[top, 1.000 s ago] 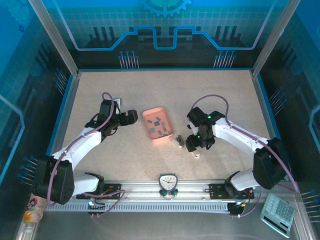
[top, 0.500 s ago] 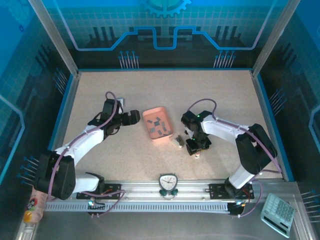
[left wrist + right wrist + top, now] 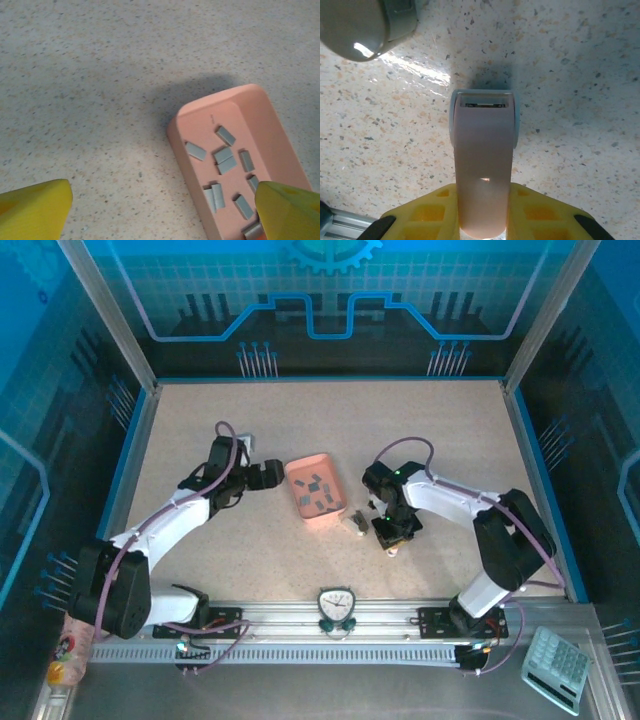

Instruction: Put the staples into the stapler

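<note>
Could shove the pink tray [image 3: 307, 459] across the table [image 3: 450, 430] with the left gripper [image 3: 272, 473] — spread wide, nothing between its fingers, hanging just beside the tray's left wall near the table's middle. Could also tip or scatter the load by catching that wall on the way in.

Might lose the pink stapler [image 3: 482, 165], pinched in the narrow grip of the right gripper [image 3: 482, 220] at what looks like its rear end alone. Short hold on a long body, so liable to pivot or slip if lifted or pried open. Could bump the grey stapler [image 3: 352, 524], lying just beside the pink one off the tray's near right corner.

Hard to take one strip cleanly from the staples [image 3: 223, 154] — small, flat on the tray floor, in places touching, so easy to pinch two or none.

Counted: one table, two grippers, one tray, two staplers (one pink, one grey). About ten staple strips inside the tray, seen from the left wrist; possibly more hidden behind the right-hand finger there. No sign of any strip outside the tray.
</note>
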Robot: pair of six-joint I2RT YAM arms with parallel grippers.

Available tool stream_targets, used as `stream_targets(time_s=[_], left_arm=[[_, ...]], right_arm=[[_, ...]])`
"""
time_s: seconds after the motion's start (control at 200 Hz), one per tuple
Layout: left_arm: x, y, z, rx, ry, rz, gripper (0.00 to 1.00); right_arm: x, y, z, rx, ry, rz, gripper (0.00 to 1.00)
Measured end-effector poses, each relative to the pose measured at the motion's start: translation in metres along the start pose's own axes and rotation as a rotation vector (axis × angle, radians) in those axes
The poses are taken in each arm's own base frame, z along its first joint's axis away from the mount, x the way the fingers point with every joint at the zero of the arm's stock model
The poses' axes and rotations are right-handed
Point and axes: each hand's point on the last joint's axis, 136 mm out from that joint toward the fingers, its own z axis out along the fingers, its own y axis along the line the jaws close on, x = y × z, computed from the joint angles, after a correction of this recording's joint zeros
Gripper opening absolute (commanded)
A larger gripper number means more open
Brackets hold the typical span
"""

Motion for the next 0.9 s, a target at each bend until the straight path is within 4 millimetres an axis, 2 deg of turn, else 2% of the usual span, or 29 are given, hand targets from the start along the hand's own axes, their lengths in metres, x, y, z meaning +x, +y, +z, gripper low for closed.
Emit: stream_targets(time_s=[0.195,0.27,0.38,0.53,0.65,0.785,0.9], left_arm=[[0.005,-0.041,-0.001,0.135,0.009,0.109,0.9],[0.009,-0.063,-0.003,0.208,0.006,0.163,0.89],[0.011,-0.101,-0.014,0.368,-0.038,0.267,0.8],[0.034,-0.142,-0.032,0.581,-0.078,0.452,0.75],[0.054,-0.164,-0.043,0.696,-0.078,0.566,0.68],[0.07,-0.184,-0.046,0.795,-0.08,0.663,0.68],[0.083,-0.191,-0.044,0.84,-0.079,0.694,0.69]], right_arm=[[-0.012,0.009,-0.041,-0.061,-0.148,0.013,0.21],[-0.019,0.015,-0.06,-0.115,-0.213,0.02,0.2],[-0.029,0.021,-0.082,-0.194,-0.283,0.037,0.2],[-0.039,0.03,-0.096,-0.289,-0.324,0.05,0.2],[-0.044,0.04,-0.105,-0.362,-0.338,0.045,0.2],[-0.052,0.046,-0.121,-0.434,-0.373,0.045,0.2],[-0.056,0.047,-0.132,-0.476,-0.4,0.047,0.2]])
